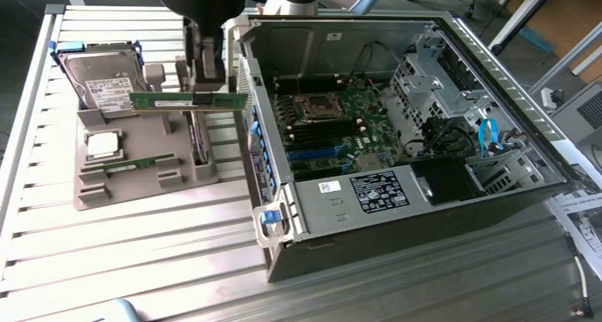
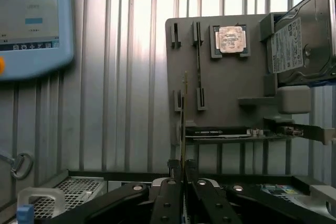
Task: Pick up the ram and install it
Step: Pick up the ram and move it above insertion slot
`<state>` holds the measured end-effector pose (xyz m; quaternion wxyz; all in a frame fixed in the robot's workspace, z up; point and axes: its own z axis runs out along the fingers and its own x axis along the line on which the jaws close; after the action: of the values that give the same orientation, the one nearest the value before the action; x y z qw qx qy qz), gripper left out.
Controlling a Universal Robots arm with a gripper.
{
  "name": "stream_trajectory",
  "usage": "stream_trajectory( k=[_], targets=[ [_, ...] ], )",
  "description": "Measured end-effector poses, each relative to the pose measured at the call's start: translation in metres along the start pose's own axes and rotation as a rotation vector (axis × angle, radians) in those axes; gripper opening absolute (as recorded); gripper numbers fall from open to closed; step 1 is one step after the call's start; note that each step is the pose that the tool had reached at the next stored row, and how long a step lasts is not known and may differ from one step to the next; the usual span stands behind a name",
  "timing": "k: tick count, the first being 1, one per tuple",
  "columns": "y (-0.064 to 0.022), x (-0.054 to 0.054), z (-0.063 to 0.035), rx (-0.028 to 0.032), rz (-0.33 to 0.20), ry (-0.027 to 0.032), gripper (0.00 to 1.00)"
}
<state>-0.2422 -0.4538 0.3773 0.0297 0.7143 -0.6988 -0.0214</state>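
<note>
The ram [image 1: 169, 101] is a long thin green stick, held level in the air above the grey parts holder [image 1: 132, 192]. My gripper [image 1: 209, 91] is shut on it near its middle. In the wrist view the ram [image 2: 184, 108] shows edge-on, sticking out from between my black fingers [image 2: 169, 187], with the gripper [image 2: 183, 170] pinching it above the holder [image 2: 226, 103]. The case lies open on its side just to the exterior view's right of the gripper, with the motherboard's dark memory slots [image 1: 325, 133] exposed.
On the holder rest a hard drive [image 1: 103, 79], a square silver processor [image 1: 101, 144] and another green stick [image 1: 127, 165] in its slots. A bracketed expansion card [image 2: 231, 132] stands at the holder's edge. A blue-rimmed screen [image 2: 31, 19] lies on the ribbed metal table [image 1: 141, 258].
</note>
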Motion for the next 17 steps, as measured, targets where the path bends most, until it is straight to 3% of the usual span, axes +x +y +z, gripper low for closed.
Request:
stream_trajectory(
  k=[6, 8, 12, 15, 17],
  targets=[
    [-0.0293, 0.000, 0.0003, -0.0245, 0.000, -0.0003, 0.13],
    [-0.0429, 0.000, 0.0010, -0.0376, -0.001, -0.0008, 0.13],
    [-0.0624, -0.001, 0.0023, -0.0564, -0.001, -0.0012, 0.13],
    [-0.0759, -0.001, 0.0018, -0.0630, -0.001, -0.0015, 0.13],
    [-0.0848, -0.001, -0.0042, -0.0652, -0.001, -0.0014, 0.13]
  ],
)
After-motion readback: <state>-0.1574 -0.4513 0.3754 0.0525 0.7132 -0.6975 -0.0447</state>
